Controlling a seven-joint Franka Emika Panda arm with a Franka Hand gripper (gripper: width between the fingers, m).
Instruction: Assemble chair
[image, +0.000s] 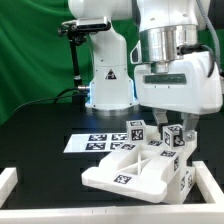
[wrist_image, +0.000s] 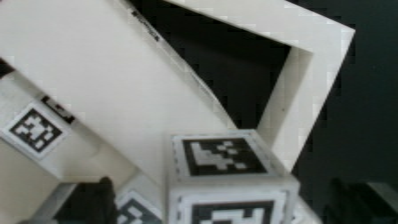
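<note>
Right of centre in the exterior view, the open gripper (image: 176, 137) straddles a tagged chair part (image: 175, 138) on the chair assembly (image: 135, 170), apparently mid-fitting; next, careful alignment and lowering.

Bright, even overhead light, low resolution throughout, soft blur across the close wrist view.
</note>
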